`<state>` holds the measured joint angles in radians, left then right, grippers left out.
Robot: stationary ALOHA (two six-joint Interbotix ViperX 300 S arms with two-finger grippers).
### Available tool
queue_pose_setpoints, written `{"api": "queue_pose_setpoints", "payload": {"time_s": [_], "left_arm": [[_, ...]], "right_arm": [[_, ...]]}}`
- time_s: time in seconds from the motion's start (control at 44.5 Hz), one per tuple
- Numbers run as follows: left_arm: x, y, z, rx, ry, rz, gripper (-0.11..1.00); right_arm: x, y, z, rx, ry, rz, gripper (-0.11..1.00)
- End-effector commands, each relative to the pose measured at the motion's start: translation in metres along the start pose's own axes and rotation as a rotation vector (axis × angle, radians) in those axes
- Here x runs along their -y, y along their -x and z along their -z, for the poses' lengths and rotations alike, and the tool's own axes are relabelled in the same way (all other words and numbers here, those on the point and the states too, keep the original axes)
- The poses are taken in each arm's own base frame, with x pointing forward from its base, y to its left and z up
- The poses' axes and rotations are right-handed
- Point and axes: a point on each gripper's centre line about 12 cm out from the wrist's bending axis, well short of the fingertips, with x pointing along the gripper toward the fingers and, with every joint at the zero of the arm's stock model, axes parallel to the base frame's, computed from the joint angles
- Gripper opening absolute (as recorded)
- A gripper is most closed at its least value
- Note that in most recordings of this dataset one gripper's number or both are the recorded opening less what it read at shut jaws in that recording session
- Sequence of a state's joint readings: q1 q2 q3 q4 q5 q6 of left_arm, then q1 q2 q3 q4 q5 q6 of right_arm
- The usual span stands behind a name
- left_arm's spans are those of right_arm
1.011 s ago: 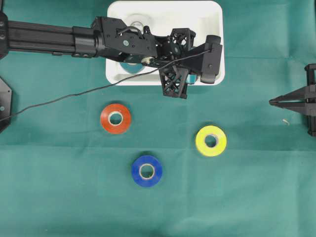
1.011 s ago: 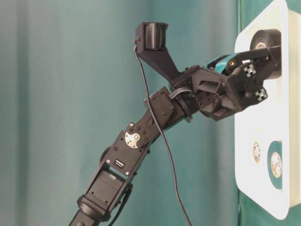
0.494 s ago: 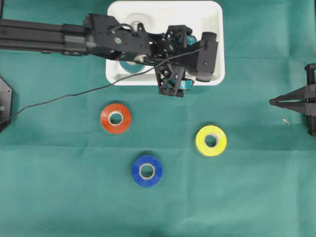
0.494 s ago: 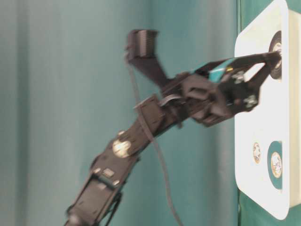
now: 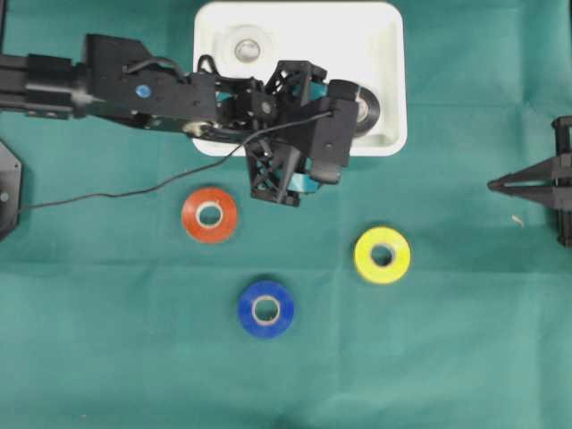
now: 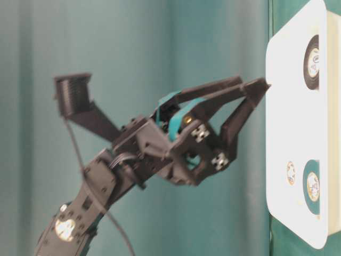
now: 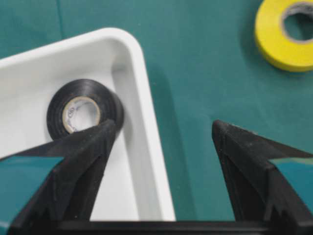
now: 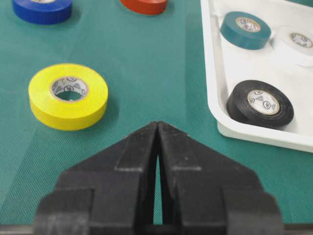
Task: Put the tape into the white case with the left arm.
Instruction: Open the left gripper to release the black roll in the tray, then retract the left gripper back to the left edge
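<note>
Nearest viewer: blue roll point(image 5: 265, 309), yellow roll point(image 5: 382, 255), orange roll point(image 5: 209, 214) on green cloth point(image 5: 447, 357); three loose. Left gripper point(image 5: 299, 134) spread, empty, hovers over near rim of white case point(image 5: 386, 54). Risk: lowering fingers clip rim, shifting case. Inside: black tape point(image 7: 83, 109), teal roll point(image 8: 245, 29), white roll point(image 5: 243, 46); three stowed. Right gripper point(image 8: 157, 128) pressed together, idle.

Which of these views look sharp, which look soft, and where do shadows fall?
Overhead: evenly lit and sharp; the left arm casts little shadow. Table-level: its gripper is slightly soft. Left wrist: the fingers blur, the black tape less. Right wrist: the yellow tape is crisp, with a soft shadow.
</note>
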<state>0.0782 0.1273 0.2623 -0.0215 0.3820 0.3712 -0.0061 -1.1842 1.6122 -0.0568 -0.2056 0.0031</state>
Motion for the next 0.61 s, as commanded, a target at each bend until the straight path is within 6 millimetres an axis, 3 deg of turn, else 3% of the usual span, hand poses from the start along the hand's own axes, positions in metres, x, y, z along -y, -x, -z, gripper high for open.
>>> {"api": "queue_pose_setpoints", "payload": {"time_s": [0.0,0.247,0.584], "left_arm": [[-0.002,0.024,-0.013,0.058,0.007,-0.015,0.81],[0.007,0.043,0.002,0.098,0.067,-0.022,0.81],[0.02,0.074,0.042,0.212,0.074,-0.063,0.8]], "right_arm": [[0.0,-0.001,-0.003,0.009,0.001,0.001,-0.09],[0.0,-0.001,-0.003,0.011,0.001,0.001,-0.09],[0.0,-0.001,-0.003,0.011,0.001,0.001,-0.09]]}}
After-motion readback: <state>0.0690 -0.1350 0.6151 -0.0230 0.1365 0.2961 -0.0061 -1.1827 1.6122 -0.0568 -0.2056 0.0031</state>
